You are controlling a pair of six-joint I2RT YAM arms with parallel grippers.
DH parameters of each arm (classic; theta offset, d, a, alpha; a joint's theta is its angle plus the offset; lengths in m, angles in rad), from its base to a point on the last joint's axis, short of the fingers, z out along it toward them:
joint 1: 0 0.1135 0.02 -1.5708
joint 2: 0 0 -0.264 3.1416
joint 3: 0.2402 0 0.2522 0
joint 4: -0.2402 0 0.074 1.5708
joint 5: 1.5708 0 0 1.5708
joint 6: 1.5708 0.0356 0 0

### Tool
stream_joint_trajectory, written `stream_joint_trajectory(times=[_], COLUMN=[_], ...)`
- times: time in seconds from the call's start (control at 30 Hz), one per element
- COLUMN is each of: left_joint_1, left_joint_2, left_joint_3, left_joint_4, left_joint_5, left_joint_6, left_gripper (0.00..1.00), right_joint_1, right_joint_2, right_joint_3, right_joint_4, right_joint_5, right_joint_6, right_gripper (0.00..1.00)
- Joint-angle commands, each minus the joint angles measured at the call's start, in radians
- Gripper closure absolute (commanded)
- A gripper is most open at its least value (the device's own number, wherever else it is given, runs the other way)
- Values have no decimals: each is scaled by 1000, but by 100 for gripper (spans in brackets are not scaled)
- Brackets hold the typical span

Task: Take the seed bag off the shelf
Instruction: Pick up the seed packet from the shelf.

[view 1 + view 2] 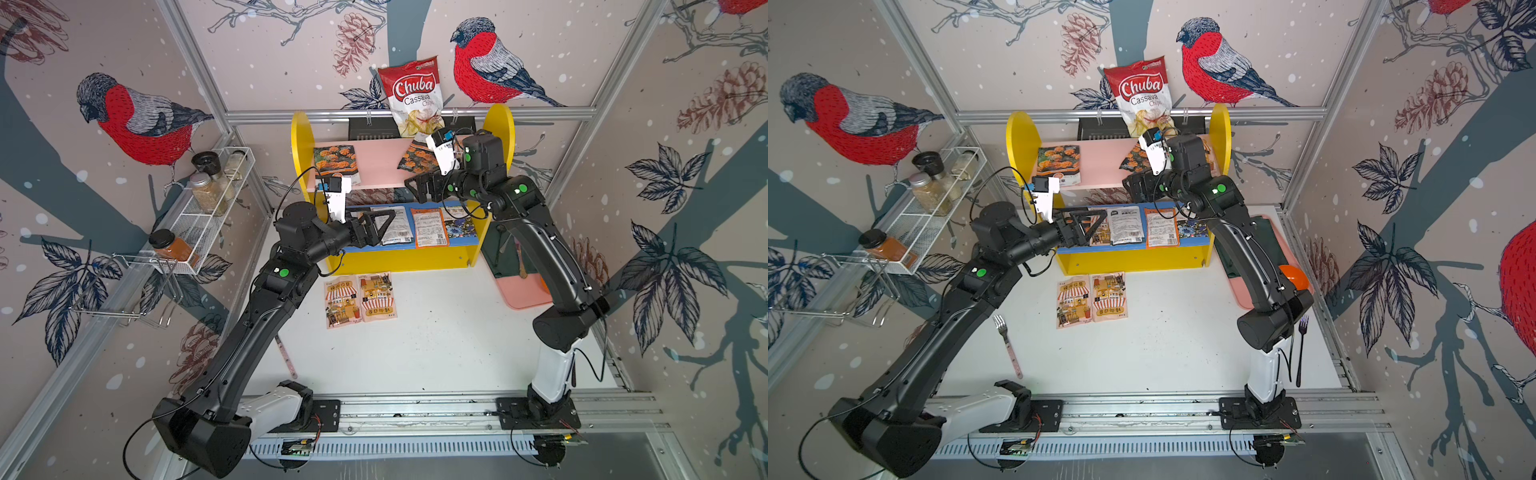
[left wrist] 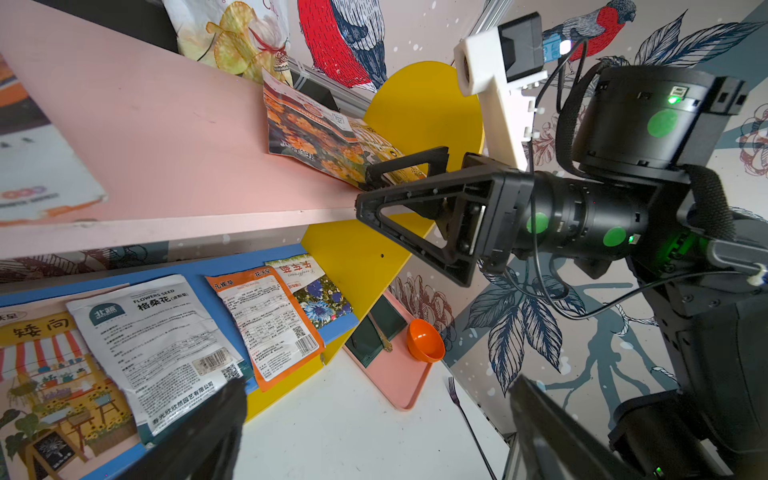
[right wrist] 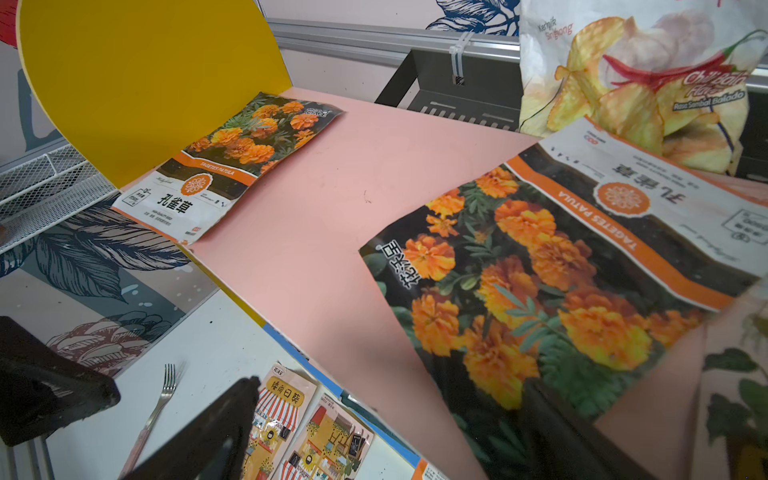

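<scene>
Currently the shelf (image 1: 300,141) stands at the back of the white table (image 1: 436,345), with seed packets lying on both its boards. On the pink upper board (image 1: 378,164) one marigold seed bag (image 1: 336,163) lies beside the left yellow panel. A second marigold bag (image 3: 540,291) lies skewed toward the right panel, well apart from it, its near corner reaching the board's front edge. The right gripper (image 2: 365,191) is at that front edge with its jaws spread wide and nothing grasped. In the left wrist view one finger (image 2: 409,166) sits above the bag's near corner and the other (image 2: 399,232) is level with the board's edge; whether either touches the bag I cannot tell. The left gripper (image 1: 384,228) hangs over the left part of the blue lower board (image 2: 232,266), likewise wide open and empty. Below it lies a row of packets: an awning-print packet (image 2: 41,374), a white packet (image 2: 158,345), an orange-edged packet (image 2: 270,324) and a blue-flower packet (image 2: 320,295). Two more awning-print packets (image 1: 341,301) (image 1: 376,296) lie side by side on the table just in front of the shelf. A red chip bag (image 1: 413,95) stands behind the shelf against the back wall, and a pink tray (image 1: 523,295) lies beside the shelf's right panel.
</scene>
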Motion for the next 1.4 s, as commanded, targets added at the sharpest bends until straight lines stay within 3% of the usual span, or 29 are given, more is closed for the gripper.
stream_joint_trajectory(times=[0.0, 0.47, 0.77, 0.87, 1.17, 1.37], left_joint_1=[-4, -4, -4, -5, -4, -4], left_joint_2=[-8, -4, -19, -20, -32, -31], left_joint_3=[3, -2, -7, -9, -14, 0], left_joint_4=[18, 19, 9, 6, -6, -9], left_joint_5=[-8, -11, -22, -25, -35, -37], left_joint_6=[20, 24, 35, 37, 47, 43], left_gripper=[2, 2, 2, 2, 2, 2], right_joint_1=[13, 84, 186, 205, 224, 225], right_joint_2=[-25, -109, -172, -182, -140, -154], right_joint_3=[-11, -74, -243, -281, -240, -218], right_joint_4=[-12, -20, 95, 151, 165, 140], right_joint_5=[21, 140, 585, 659, 748, 680], right_joint_6=[-21, -75, -316, -366, -458, -418], right_gripper=[0, 0, 4, 5, 5, 5])
